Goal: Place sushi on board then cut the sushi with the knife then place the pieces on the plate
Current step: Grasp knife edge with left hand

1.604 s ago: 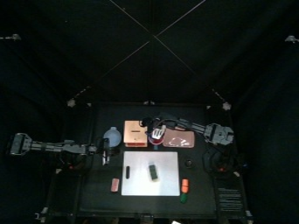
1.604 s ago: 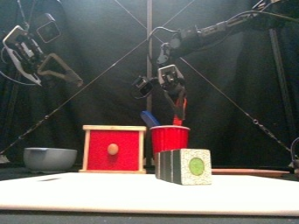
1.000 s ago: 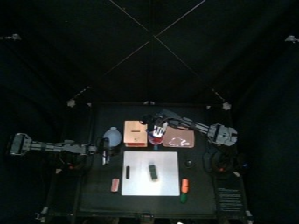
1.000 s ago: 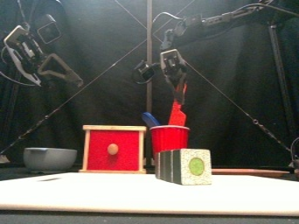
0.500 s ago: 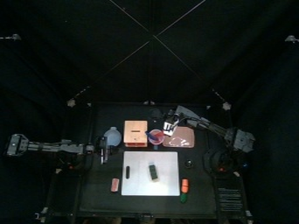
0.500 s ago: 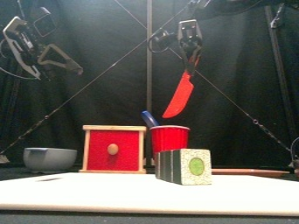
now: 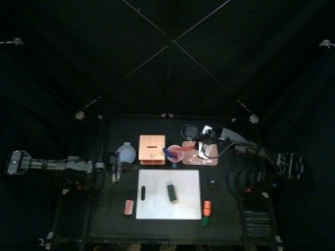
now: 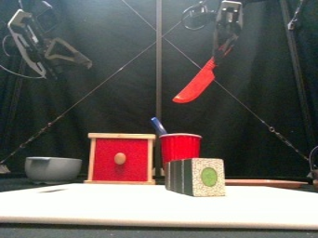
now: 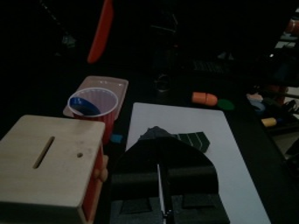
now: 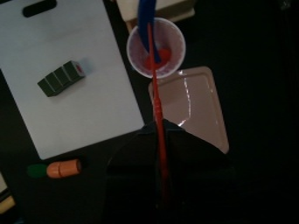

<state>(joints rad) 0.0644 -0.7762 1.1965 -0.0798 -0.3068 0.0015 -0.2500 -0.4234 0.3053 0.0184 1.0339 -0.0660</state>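
Note:
My right gripper (image 8: 226,39) hangs high over the back of the table, shut on the handle of a red toy knife (image 8: 195,84) whose blade slants down to the left. The right wrist view has the red knife (image 10: 156,105) running between the jaws above the red cup (image 10: 156,48), which still holds a blue knife (image 10: 146,13). The dark green sushi roll (image 8: 196,177) lies on the white cutting board (image 7: 155,181), its blocks together. The pink tray (image 7: 202,156) sits right of the red cup (image 7: 174,152). My left gripper (image 9: 160,156) rests shut at the board's left side.
A wooden box with a red drawer front (image 8: 122,158) stands left of the cup, with a blue-grey bowl (image 8: 54,167) further left. Small toy foods lie by the board's front corners: one at the left (image 7: 128,206), an orange and a green one at the right (image 7: 207,209).
The right gripper has lifted the red knife out of the cup, rising and moving right. The blue knife stays in the cup. The left arm has barely moved.

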